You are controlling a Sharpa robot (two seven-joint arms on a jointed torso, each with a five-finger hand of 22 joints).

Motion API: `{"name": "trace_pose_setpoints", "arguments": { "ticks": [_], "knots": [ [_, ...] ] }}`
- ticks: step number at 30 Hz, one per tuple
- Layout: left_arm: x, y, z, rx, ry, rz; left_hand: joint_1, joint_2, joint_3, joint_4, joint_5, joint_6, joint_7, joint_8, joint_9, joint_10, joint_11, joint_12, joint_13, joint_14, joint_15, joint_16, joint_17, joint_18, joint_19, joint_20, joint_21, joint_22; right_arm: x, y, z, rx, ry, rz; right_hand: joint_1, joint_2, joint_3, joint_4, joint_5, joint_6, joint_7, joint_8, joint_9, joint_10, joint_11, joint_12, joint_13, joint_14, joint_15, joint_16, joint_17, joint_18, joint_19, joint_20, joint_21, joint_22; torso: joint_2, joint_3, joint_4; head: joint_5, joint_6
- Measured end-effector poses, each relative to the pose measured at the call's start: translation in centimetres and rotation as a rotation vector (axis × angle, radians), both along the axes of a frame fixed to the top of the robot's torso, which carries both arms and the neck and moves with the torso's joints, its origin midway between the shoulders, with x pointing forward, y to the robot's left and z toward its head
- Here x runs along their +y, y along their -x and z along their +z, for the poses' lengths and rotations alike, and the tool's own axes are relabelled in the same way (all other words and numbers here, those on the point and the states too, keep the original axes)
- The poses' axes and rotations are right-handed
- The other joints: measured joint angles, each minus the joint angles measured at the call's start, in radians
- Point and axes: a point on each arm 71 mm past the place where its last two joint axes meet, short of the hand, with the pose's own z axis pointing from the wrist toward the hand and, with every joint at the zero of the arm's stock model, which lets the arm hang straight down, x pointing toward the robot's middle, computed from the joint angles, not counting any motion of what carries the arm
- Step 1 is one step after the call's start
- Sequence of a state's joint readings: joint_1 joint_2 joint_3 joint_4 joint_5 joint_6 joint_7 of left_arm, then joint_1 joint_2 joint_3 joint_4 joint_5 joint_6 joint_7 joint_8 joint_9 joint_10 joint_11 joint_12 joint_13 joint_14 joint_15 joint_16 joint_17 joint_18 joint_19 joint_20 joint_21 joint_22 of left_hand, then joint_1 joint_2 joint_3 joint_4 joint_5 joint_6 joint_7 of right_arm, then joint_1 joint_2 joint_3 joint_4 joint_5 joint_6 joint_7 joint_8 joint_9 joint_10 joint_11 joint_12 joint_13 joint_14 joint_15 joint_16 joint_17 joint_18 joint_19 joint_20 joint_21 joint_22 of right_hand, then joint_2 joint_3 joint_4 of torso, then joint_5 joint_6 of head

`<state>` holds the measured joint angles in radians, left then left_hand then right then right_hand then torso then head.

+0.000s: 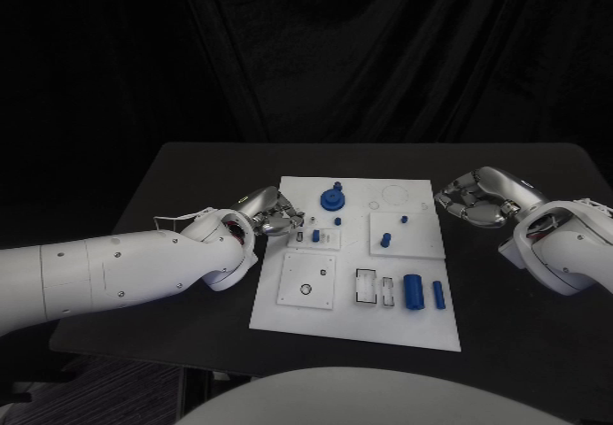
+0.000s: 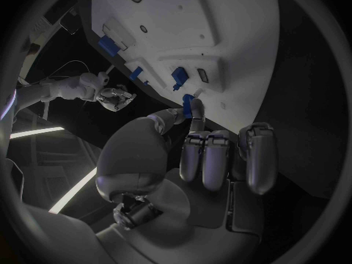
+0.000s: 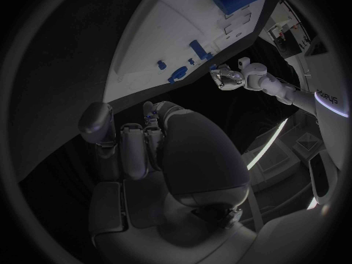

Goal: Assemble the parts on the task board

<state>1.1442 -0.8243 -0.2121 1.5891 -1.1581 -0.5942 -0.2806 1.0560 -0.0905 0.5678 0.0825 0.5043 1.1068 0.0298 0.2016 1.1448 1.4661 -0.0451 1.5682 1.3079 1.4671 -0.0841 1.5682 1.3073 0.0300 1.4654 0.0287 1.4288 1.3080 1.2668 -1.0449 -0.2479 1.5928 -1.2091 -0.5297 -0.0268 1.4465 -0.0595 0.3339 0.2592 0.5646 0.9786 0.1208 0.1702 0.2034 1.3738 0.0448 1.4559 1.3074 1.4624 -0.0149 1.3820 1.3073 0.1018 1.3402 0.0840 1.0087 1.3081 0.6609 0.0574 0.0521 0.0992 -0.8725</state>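
Task board (image 1: 364, 297) lies at table centre on the black table (image 1: 179, 177), long axis running roughly 12 to 6 o'clock in the head view.

Left hand (image 1: 271, 215) sits at the board's 9 o'clock edge, toward the far end; in the left wrist view this hand (image 2: 192, 139) pinches a small blue part (image 2: 188, 105) between thumb and one finger, right at the board's rim; the remaining fingers (image 2: 213, 158) are curled in side by side below the pinch.

Right hand (image 1: 476, 200) hangs over the table just off the board's 3 o'clock edge, near the far corner, apart from the board; fingers curled inward. In the right wrist view this hand (image 3: 143, 138) shows a small blue speck (image 3: 152, 119) between the curled fingers; cannot tell whether a part is actually held there.

Parts on the board, head view: a blue round piece with a peg (image 1: 333, 197) standing at about 11 o'clock of board centre; a small blue piece (image 1: 384, 237) on a raised square plate (image 1: 407, 232) at about 2 o'clock, another small blue piece (image 1: 404, 218) just beyond it; a small blue piece (image 1: 315, 236) near the left hand; a thick blue cylinder (image 1: 413, 291) and a thinner blue rod (image 1: 438, 295) lying side by side at about 4 o'clock, just beside two rectangular slots (image 1: 376, 289).
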Motion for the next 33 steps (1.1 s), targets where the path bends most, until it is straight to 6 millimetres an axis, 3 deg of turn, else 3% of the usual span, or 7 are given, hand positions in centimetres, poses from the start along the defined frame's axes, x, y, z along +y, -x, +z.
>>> {"name": "trace_pose_setpoints", "arguments": {
  "ticks": [7, 14, 33],
  "knots": [
    [0.1, 0.2, -0.4, -0.017, 0.004, 0.003, -0.004, -0.004, 0.0, 0.0, 0.0, 0.0, 0.0, 0.003, 0.0, 0.0, 0.0, 0.0, 0.0, -0.002, -0.002, 0.0, 0.0, 0.0, 0.0, 0.0, 0.0, 0.0, -0.1, 0.0, 0.0, 0.0, 0.0, -0.001, 0.0, 0.0, 0.0, 0.0, 0.0, 0.0, 0.0, 0.0, 0.0, 0.0, 0.0, 0.0, 0.0, 0.0, 0.0, 0.0, 0.0, 0.0, 0.0, 0.0, 0.0, 0.0, 0.001, -0.0007, 0.0, 0.002, 0.0],
    [0.4, 0.4, -1.2, -0.009, -0.003, 0.011, -0.008, -0.008, 0.015, -0.004, -0.021, 0.0, 0.0, 0.005, 0.003, 0.0, 0.0, 0.0, 0.0, -0.004, -0.004, 0.0, 0.0, 0.0, 0.0, 0.0, 0.0, 0.0, -0.1, 0.1, 0.0, 0.0, 0.0, -0.002, 0.0, 0.0, 0.0, 0.0, 0.0, 0.0, 0.0, 0.0, 0.0, 0.0, 0.0, 0.0, 0.0, 0.0, 0.0, 0.0, 0.0, 0.0, 0.0, 0.0, 0.0, 0.0, 0.001, -0.0003, -0.0005, 0.001, 0.0],
    [0.3, 0.5, -2.1, 0.004, -0.011, 0.006, -0.01, -0.01, 0.018, -0.001, -0.023, 0.005, -0.001, 0.004, 0.004, 0.0, 0.0, 0.0, 0.0, -0.004, -0.004, 0.0, 0.0, 0.0, 0.0, 0.0, 0.0, 0.0, -0.3, 0.2, 0.0, 0.0, 0.0, -0.004, 0.0, 0.0, 0.0, 0.0, 0.0, 0.0, 0.0, 0.0, 0.001, 0.0, 0.0, 0.0, 0.0, 0.0, 0.0, 0.0, 0.0, 0.0, 0.0, 0.0, 0.0, 0.0, 0.002, -0.0012, 0.0008, 0.0, 0.0]
  ]
}}
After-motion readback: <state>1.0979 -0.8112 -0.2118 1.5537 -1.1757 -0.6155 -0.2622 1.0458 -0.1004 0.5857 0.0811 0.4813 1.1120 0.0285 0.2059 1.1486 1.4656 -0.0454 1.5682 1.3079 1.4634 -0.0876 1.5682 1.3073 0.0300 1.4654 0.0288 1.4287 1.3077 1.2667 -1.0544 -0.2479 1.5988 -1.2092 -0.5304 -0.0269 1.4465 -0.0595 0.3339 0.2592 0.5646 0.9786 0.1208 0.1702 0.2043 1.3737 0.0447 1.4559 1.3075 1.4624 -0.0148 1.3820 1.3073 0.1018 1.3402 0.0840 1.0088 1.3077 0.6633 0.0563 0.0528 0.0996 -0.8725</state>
